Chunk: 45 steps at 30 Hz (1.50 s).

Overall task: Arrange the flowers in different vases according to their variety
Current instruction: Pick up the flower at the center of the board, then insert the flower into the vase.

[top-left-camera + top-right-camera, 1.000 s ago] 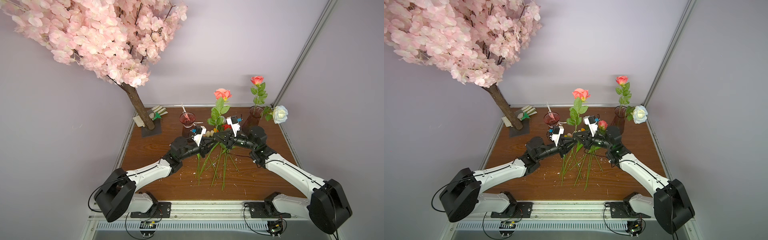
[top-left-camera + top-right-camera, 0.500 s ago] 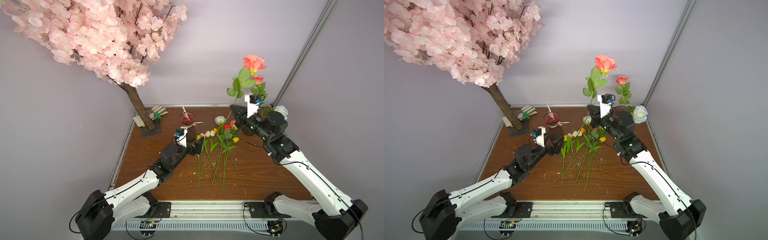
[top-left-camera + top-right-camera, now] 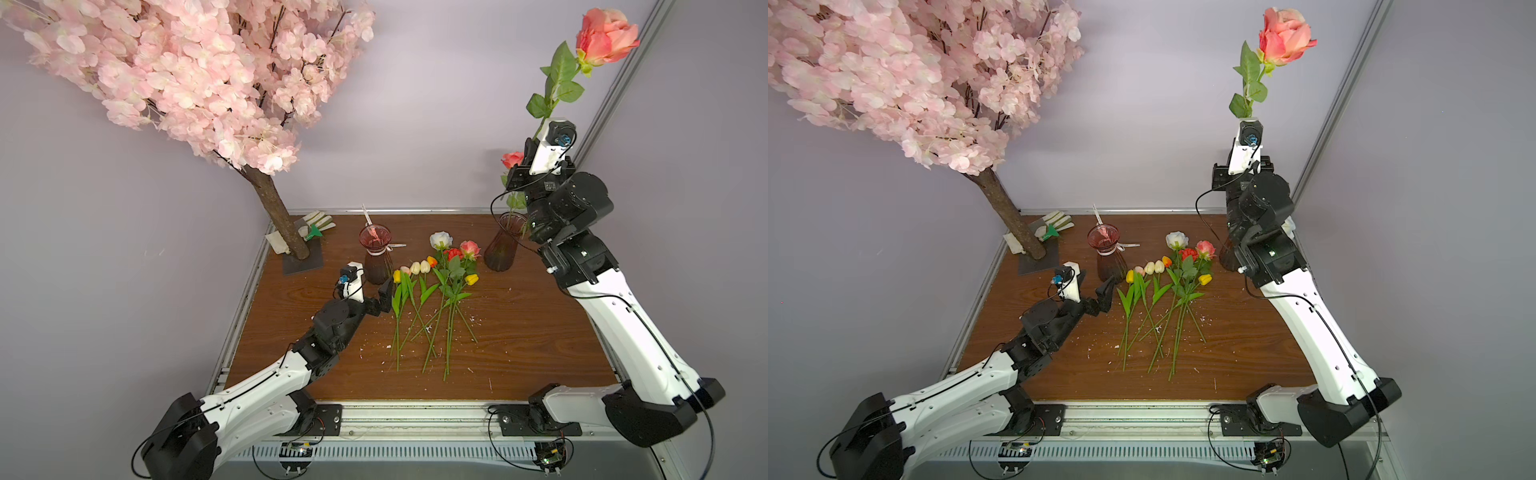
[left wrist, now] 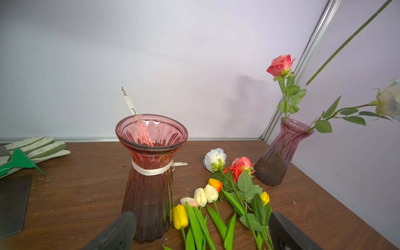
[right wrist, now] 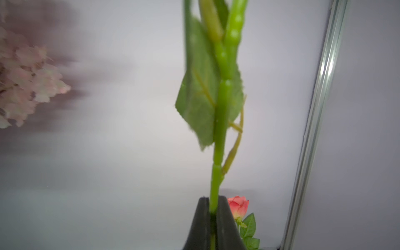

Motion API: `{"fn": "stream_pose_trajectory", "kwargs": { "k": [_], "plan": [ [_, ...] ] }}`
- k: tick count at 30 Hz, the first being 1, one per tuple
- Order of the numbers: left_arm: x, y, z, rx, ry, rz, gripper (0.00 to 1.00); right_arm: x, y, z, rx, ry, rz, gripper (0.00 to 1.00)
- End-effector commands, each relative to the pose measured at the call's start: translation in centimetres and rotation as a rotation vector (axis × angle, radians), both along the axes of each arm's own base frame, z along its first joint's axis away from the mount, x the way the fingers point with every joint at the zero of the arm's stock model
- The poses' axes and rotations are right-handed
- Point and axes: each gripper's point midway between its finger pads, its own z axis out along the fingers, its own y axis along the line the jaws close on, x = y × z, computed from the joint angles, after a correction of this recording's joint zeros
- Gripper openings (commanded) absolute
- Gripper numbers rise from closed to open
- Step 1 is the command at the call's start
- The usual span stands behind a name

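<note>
The left arm [image 3: 266, 386] stretches low, left end effector [image 4: 200, 216] spread wide; the right arm [image 3: 623, 316] rears high, right end effector [image 5: 213, 201] upturned, clamped tight.

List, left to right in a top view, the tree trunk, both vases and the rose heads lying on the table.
Blossom tree trunk → ribboned vase → white rose → red rose → coral-pink rose → plain vase.

right arm [image 3: 1304, 316] holds coral rose [image 3: 1285, 35] high, tulips [image 3: 1158, 266] on table [image 3: 1246, 353]
</note>
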Motion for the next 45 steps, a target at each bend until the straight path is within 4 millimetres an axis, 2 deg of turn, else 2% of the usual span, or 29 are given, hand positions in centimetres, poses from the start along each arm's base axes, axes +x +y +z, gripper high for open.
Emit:
{"fn": "stream_pose_trajectory", "kwargs": {
  "k": [1,7,12,17,20,22,23,24,26,29,33,38,42,45],
  "plan": [
    [-0.1,0.0,0.2,0.004,-0.022,0.003,0.99,1.2,-2.2,-0.7,-0.036,0.052,-0.105,0.00],
    [-0.1,-0.2,0.1,0.009,-0.023,-0.004,0.99,4.5,-4.1,-4.7,-0.004,0.136,-0.098,0.00],
    [-0.2,-0.2,0.1,0.007,-0.027,-0.010,0.99,6.8,-5.5,-9.3,0.048,0.193,-0.067,0.00],
    [-0.1,-0.4,-0.2,0.016,-0.023,-0.012,0.99,8.9,-5.9,-14.5,0.102,0.279,-0.014,0.00],
    [0.0,-0.5,-0.4,0.023,-0.020,-0.013,0.99,9.7,-6.2,-17.4,0.131,0.337,0.000,0.00],
    [0.1,-0.6,-0.6,0.030,-0.015,-0.013,0.99,9.8,-6.6,-18.8,0.153,0.374,-0.001,0.00],
    [0.2,-0.7,-0.8,0.034,-0.011,-0.014,0.99,9.8,-6.8,-19.0,0.163,0.387,0.000,0.04],
    [0.3,-0.8,-0.9,0.037,-0.006,-0.015,0.99,9.8,-6.8,-19.1,0.168,0.398,0.007,0.08],
    [0.5,-1.1,-1.2,0.048,0.005,-0.020,0.99,9.4,-6.6,-18.5,0.173,0.405,0.026,0.23],
    [0.7,-1.4,-1.5,0.056,0.018,-0.030,0.99,8.5,-6.1,-16.7,0.188,0.389,0.071,0.39],
    [0.9,-1.6,-1.8,0.067,0.028,-0.029,0.99,6.4,-5.5,-13.8,0.204,0.361,0.123,0.48],
    [1.3,-1.7,-2.3,0.082,0.049,-0.019,0.99,2.7,-4.3,-10.6,0.230,0.309,0.236,0.61],
    [1.5,-2.0,-2.7,0.091,0.070,-0.018,0.99,-0.4,-2.0,-9.4,0.258,0.291,0.399,0.68],
    [1.7,-2.1,-3.1,0.098,0.087,-0.015,0.99,-2.8,0.1,-9.8,0.289,0.288,0.541,0.70]
  ]
}}
